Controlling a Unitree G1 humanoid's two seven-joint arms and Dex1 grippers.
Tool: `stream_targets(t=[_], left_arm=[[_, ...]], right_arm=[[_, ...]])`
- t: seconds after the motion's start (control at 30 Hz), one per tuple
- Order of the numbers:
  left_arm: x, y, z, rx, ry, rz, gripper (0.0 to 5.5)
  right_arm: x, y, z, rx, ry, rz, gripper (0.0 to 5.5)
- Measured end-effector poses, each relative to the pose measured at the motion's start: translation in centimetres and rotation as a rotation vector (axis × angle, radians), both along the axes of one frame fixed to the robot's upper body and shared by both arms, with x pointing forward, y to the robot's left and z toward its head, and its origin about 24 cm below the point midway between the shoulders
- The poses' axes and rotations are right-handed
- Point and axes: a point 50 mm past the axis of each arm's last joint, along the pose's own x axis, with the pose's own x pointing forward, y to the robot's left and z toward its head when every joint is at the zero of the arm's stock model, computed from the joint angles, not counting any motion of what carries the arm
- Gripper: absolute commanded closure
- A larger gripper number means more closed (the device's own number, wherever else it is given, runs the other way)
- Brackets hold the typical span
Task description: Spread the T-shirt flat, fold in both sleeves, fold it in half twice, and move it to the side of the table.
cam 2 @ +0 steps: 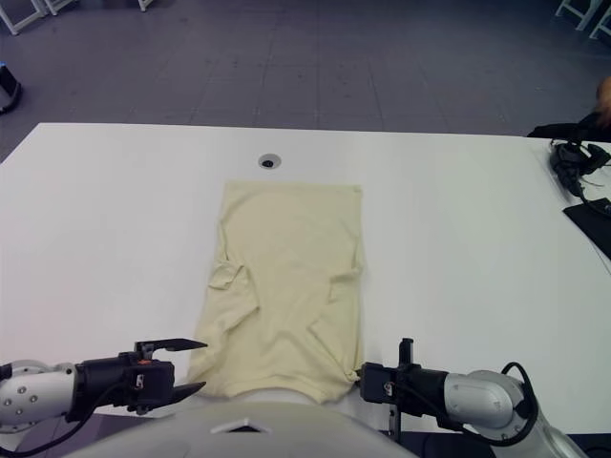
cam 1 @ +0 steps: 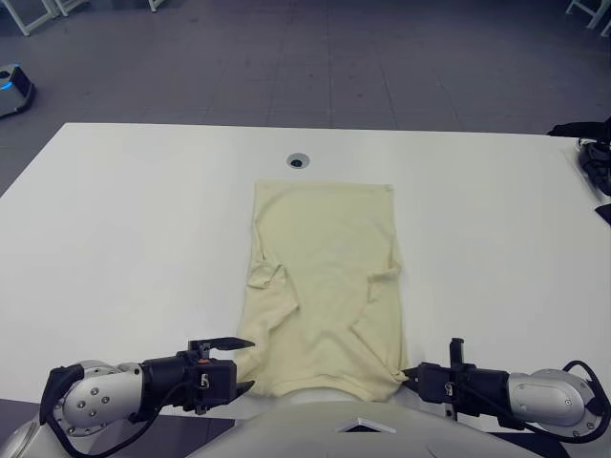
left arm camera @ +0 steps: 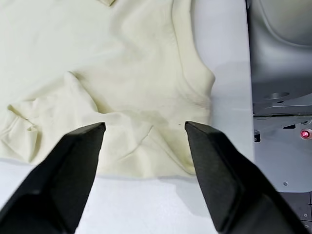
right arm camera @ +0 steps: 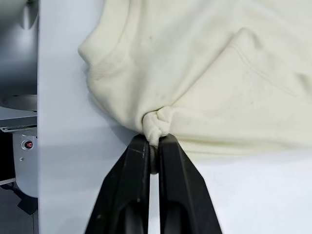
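A pale yellow T-shirt (cam 1: pixel 325 277) lies lengthwise in the middle of the white table (cam 1: pixel 124 229), both sleeves folded in over its body. Its collar end is at the near table edge. My left gripper (cam 1: pixel 241 364) is open at the shirt's near left corner, both fingers just above the cloth's level; in the left wrist view its fingers (left arm camera: pixel 73 161) flank the shirt's edge (left arm camera: pixel 146 131). My right gripper (cam 1: pixel 409 375) is shut on a pinched bunch of cloth (right arm camera: pixel 157 123) at the near right corner.
A round cable port (cam 1: pixel 299 160) sits in the table just beyond the shirt. Black cables and gear (cam 1: pixel 594 162) lie at the table's right edge. Bare tabletop stretches left and right of the shirt.
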Motion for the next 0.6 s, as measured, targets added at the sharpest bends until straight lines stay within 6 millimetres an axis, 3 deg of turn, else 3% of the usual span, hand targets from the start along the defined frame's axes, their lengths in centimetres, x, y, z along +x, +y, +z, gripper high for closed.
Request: stream_targets(t=[0.37, 0.6], left_arm=[[-0.9, 0.2, -0.7, 0.061, 0.084, -0.046, 0.10], [-0.5, -0.3, -1.9, 0.101, 0.087, -0.064, 0.10]], right_arm=[[0.0, 0.1, 0.0, 0.003, -0.004, -0.003, 5.46], [-0.1, 0.2, 0.1, 0.005, -0.005, -0.003, 5.46]])
